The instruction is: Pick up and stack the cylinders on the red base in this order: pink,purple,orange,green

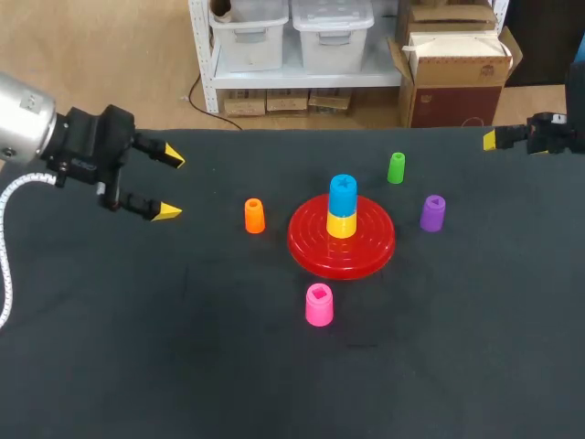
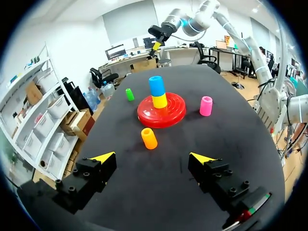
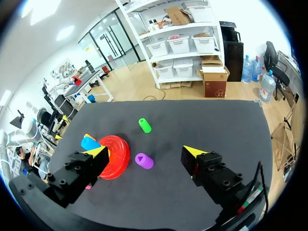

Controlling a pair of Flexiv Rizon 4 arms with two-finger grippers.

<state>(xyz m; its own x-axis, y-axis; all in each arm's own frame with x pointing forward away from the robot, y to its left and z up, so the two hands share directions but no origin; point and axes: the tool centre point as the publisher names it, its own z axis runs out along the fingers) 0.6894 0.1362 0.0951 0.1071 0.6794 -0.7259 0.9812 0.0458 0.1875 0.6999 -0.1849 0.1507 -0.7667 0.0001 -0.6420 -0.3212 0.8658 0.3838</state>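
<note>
The left claw [image 2: 153,157] is hanging over the black table [image 2: 144,192] with its yellow-tipped fingers spread wide and nothing between them. Straight ahead of it, nearest of all, the orange cylinder [image 2: 149,138] is standing upright on the cloth, a short glossy tube with an open top. Just past that, the red base [image 2: 144,115] is lying flat, a round, shiny disc with ringed ridges. It is carrying a yellow cylinder [image 2: 159,101] at its middle with a blue cylinder [image 2: 156,85] sitting on top. The pink cylinder [image 2: 206,106] is standing apart from the base, ahead of the claw and off to one side, with a shaped hole in its top. The green cylinder [image 2: 129,94] is standing farther out, beyond the base on the other side.

The right claw [image 3: 145,151] is likewise released, with its fingers wide apart and gripping nothing. The purple cylinder [image 3: 144,160] is standing just ahead of it, in line with the gap between the fingers, showing a dark, roughly triangular hole in its top. The green cylinder is sitting farther ahead, and the base is showing partly behind one finger.
</note>
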